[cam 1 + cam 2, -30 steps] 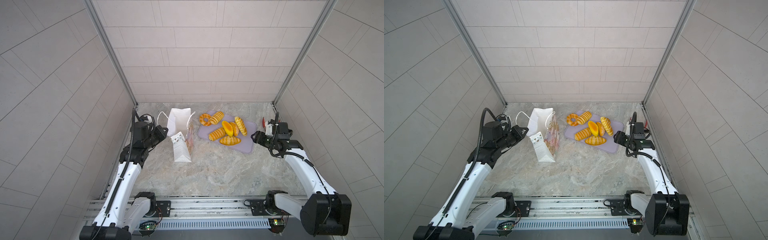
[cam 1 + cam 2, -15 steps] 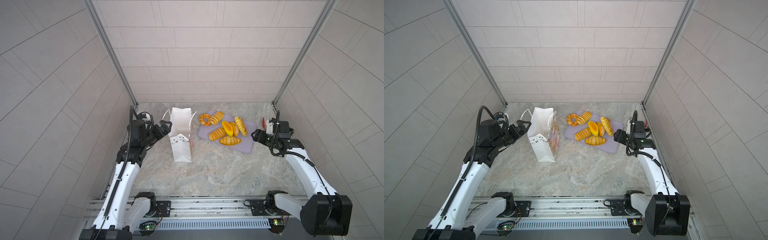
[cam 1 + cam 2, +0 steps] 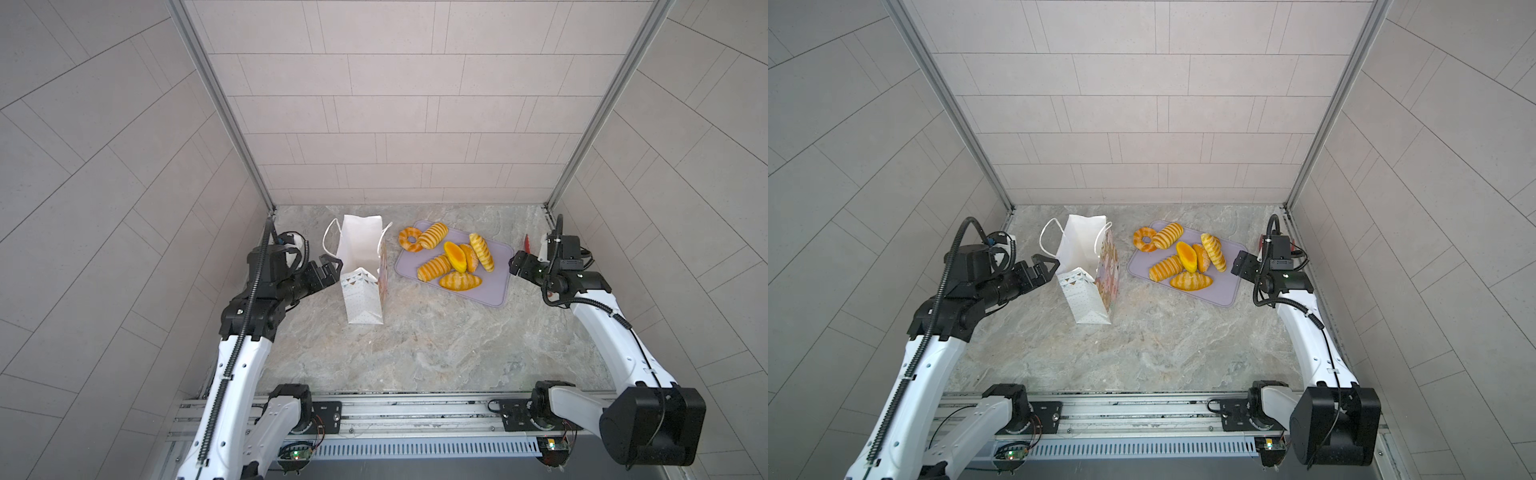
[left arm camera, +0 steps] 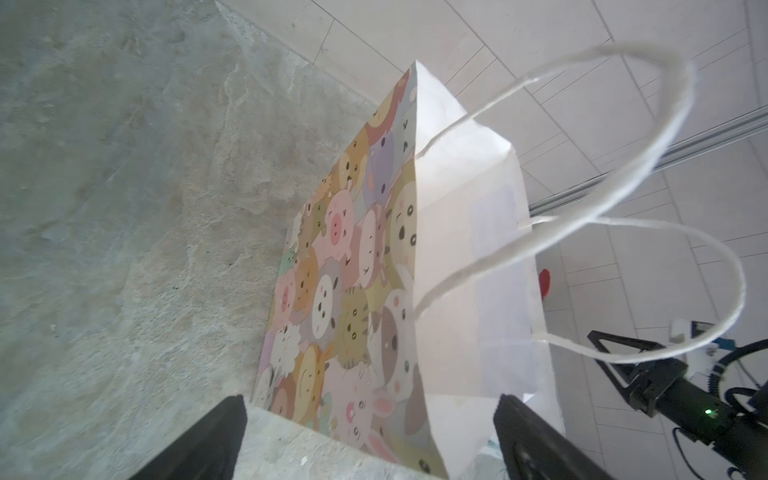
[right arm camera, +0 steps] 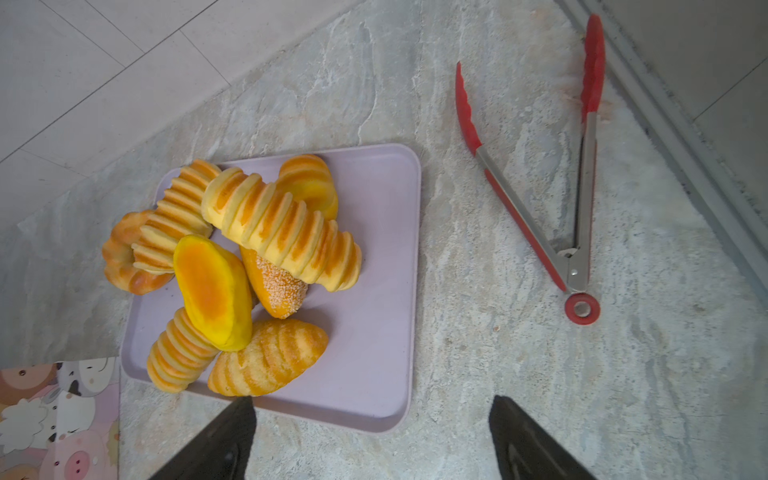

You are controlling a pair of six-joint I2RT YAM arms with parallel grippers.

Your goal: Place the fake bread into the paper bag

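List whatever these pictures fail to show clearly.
- Bottom of the paper bag: hidden by its own walls in both top views.
- Tongs: in both top views mostly behind the right arm; only red bits show.
- Seeded loaf: in the right wrist view, partly covered by a striped loaf.

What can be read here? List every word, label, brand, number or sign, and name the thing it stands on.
No text can be read.
The paper bag carries only cartoon animal faces, dots and triangles, no words.
The fake bread, the lilac tray and the tongs bear no lettering.
Any marks on the circuit board by the front rail are too small to read.
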